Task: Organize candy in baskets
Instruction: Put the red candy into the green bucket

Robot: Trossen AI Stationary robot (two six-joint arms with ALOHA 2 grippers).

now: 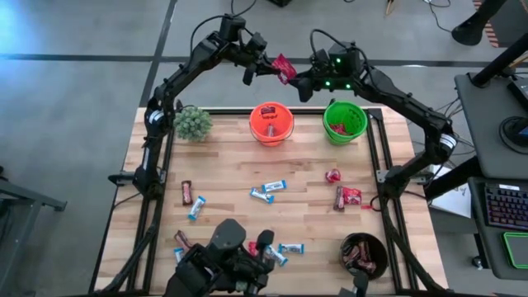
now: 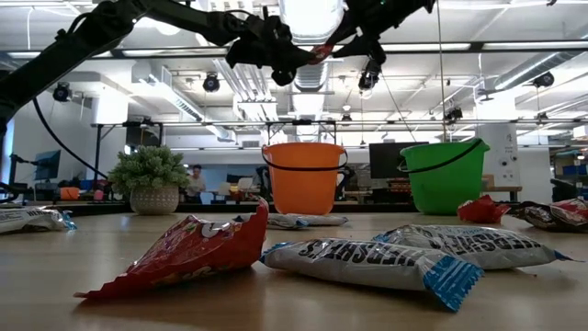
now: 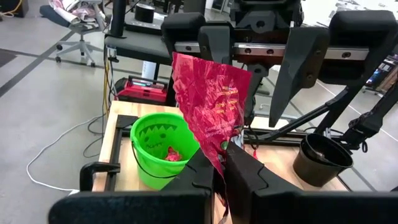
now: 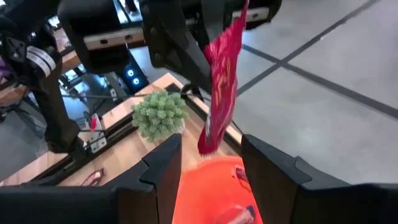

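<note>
A grey concrete floor (image 1: 74, 91) with dark seam lines surrounds the wooden table (image 1: 231, 169). Beyond it, an open workshop shows ceiling ducts (image 2: 184, 97), hanging lights (image 2: 211, 83) and desks with monitors (image 2: 386, 158). An office chair (image 3: 78, 25) stands on the floor, and a keyboard (image 1: 505, 205) lies on a side desk.

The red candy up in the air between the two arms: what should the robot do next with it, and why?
Probably the right gripper should close on the red candy packet. The left gripper is shut on one end of it, high above the table, and the right gripper's open fingers already sit on either side of the other end, so this looks like a handover.
</note>
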